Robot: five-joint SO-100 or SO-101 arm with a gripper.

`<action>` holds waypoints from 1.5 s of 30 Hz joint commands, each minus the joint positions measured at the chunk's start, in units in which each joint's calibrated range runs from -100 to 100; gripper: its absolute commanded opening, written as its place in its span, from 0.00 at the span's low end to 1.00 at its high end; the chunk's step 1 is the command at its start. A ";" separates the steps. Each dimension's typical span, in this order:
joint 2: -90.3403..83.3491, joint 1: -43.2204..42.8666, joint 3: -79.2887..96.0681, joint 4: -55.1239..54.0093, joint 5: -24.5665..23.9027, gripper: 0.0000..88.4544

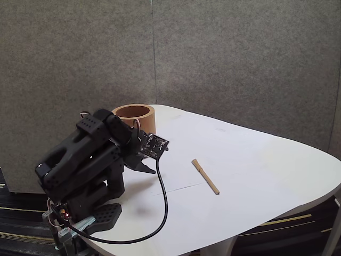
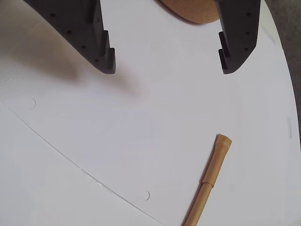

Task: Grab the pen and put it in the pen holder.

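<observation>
Out in front of the hand, well clear of its spread, empty fingers, the pen lies flat on the white tabletop. The pen holder stands just behind the hand, nothing visible inside. So basically nothing's done yet: reach, grab, carry and drop all remain.

Both views are evenly and softly lit; the white table reads bright without harsh glare; in the fixed view the arm throws a faint, diffuse shadow onto the tabletop beside it, and the dark body loses detail; the picture is a little soft and grainy; in the wrist view a blurred grey shadow lies under the left finger; the pen is fairly sharp; the cup at the top edge is slightly soft.
</observation>
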 commanded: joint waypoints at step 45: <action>47.15 6.33 -40.97 -16.61 0.07 0.35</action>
